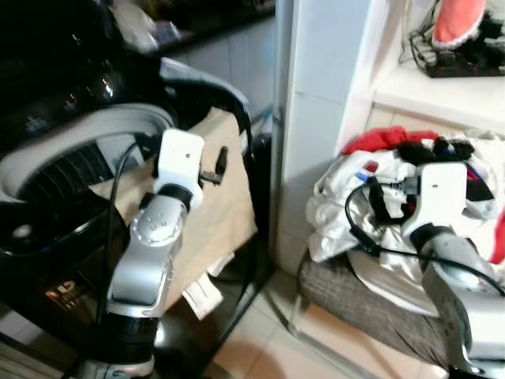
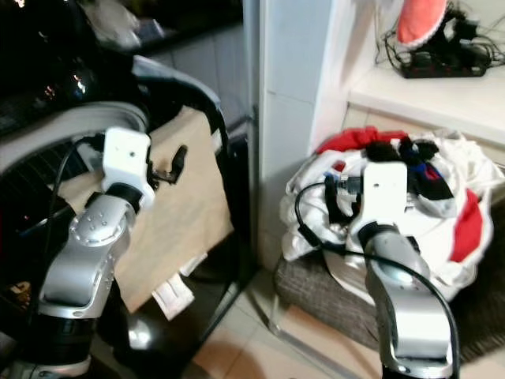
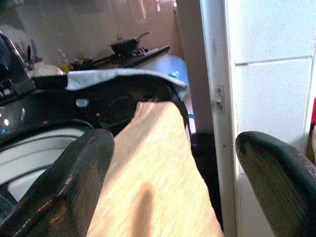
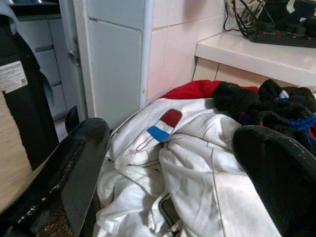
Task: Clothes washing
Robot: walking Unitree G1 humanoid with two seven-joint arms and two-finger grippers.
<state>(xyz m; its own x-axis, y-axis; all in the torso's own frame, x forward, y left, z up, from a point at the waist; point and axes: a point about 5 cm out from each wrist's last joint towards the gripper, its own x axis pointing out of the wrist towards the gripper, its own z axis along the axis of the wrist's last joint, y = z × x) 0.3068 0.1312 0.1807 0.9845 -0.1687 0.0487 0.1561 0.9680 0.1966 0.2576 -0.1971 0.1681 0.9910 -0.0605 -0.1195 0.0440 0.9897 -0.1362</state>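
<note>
Far left I've got the washing machine (image 1: 55, 170), black top-loader, drum rim pale grey and open to view. A tan cloth (image 1: 207, 207) hangs over its right side with a white tag near the lower edge; a grey-blue cloth (image 3: 123, 75) lies on the machine's back edge. My left gripper (image 3: 173, 187) is raised over the tan cloth beside the drum, fingers spread wide with nothing between them. A white tiled pillar (image 1: 319, 103) stands between the machine and the laundry.

Right of the pillar is the clothes pile (image 1: 347, 197), heaped on a grey-brown cushioned seat (image 1: 355, 304). It is mostly a white garment (image 4: 197, 173) with a red, white and blue patch (image 4: 165, 126), plus a red garment (image 4: 195, 89) and dark socks (image 4: 256, 101) at the back. My right gripper (image 4: 173, 187) hovers just over the white garment, fingers apart and holding nothing; I can't tell whether the tips touch the fabric.

A white shelf (image 1: 442, 95) above the pile carries a black power strip (image 2: 442, 67) with tangled cables and something pink-red (image 2: 418, 20) behind it.
</note>
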